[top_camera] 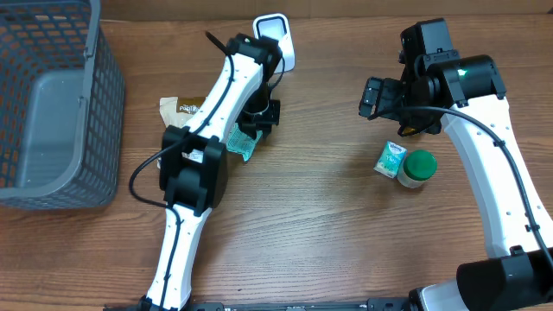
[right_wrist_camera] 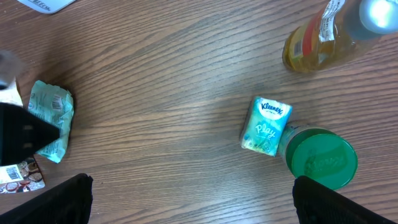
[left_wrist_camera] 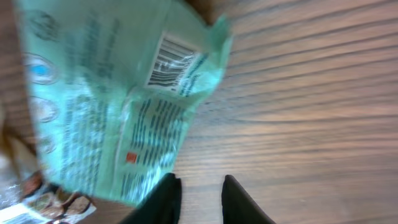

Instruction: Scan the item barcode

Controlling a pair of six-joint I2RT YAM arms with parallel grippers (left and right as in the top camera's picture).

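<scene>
Overhead: mint-green crinkly foil packet (top_camera: 244, 143) lies flat on wooden table (top_camera: 328, 242), under L gripper (top_camera: 259, 118), near white rounded scanner unit (top_camera: 273, 36). L wrist: pkt's barcode (left_wrist_camera: 173, 60) faces up. L jaws stand a narrow gap apart, bare wood btwn, nothing held. R gripper (right_wrist_camera: 193, 183) spread wide, empty, above blue-green Kleenex tissue pack (right_wrist_camera: 266, 126), which touches green-lidded jar (right_wrist_camera: 321, 163). Grey plastic mesh basket (top_camera: 52, 112) at far L.
</scene>
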